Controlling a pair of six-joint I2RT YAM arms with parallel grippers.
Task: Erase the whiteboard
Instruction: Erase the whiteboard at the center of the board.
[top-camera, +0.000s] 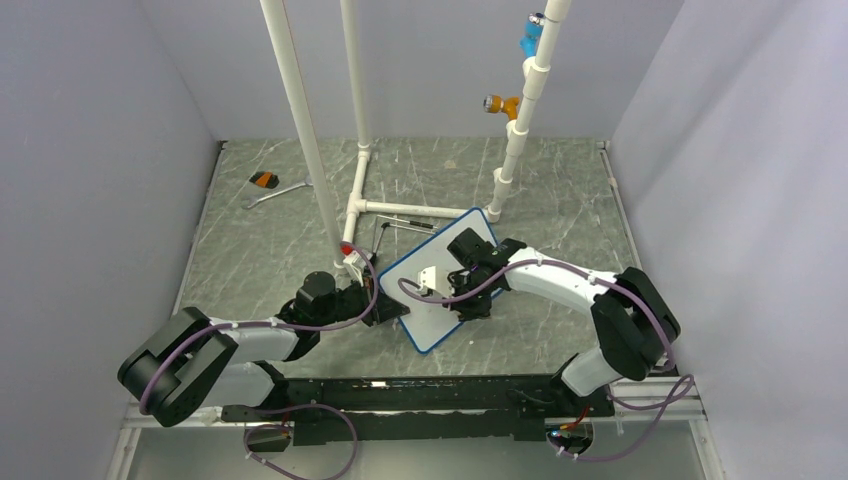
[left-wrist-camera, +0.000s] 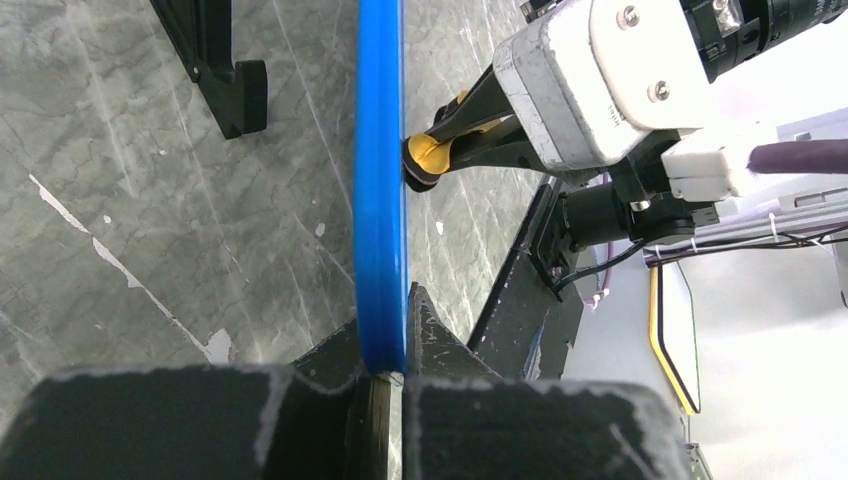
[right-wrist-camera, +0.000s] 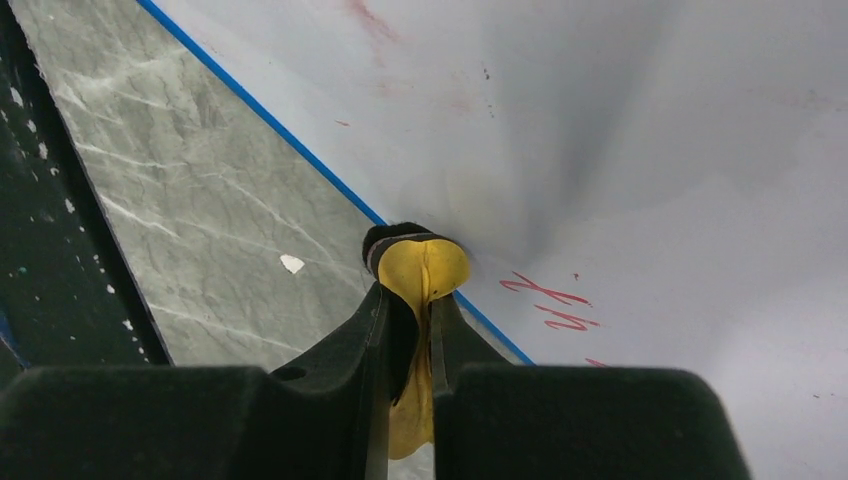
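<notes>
The whiteboard (top-camera: 428, 322), white with a thin blue frame, stands tilted at the middle of the table. My left gripper (top-camera: 388, 306) is shut on its left edge; the left wrist view shows the blue frame (left-wrist-camera: 380, 200) clamped between the jaws of my left gripper (left-wrist-camera: 390, 365). My right gripper (top-camera: 468, 302) is shut on a yellow eraser with a black felt face (right-wrist-camera: 418, 262), pressed against the board's face (right-wrist-camera: 620, 150) at its blue edge. Red handwritten marks (right-wrist-camera: 548, 292) lie just right of the eraser. The eraser also shows in the left wrist view (left-wrist-camera: 428, 155).
A white PVC pipe frame (top-camera: 356, 205) stands behind the board, with orange (top-camera: 503, 104) and blue (top-camera: 530, 40) fittings on its right post. A wrench (top-camera: 275, 194) and an orange-black object (top-camera: 264, 180) lie far left. A black board foot (left-wrist-camera: 238, 95) rests on the table.
</notes>
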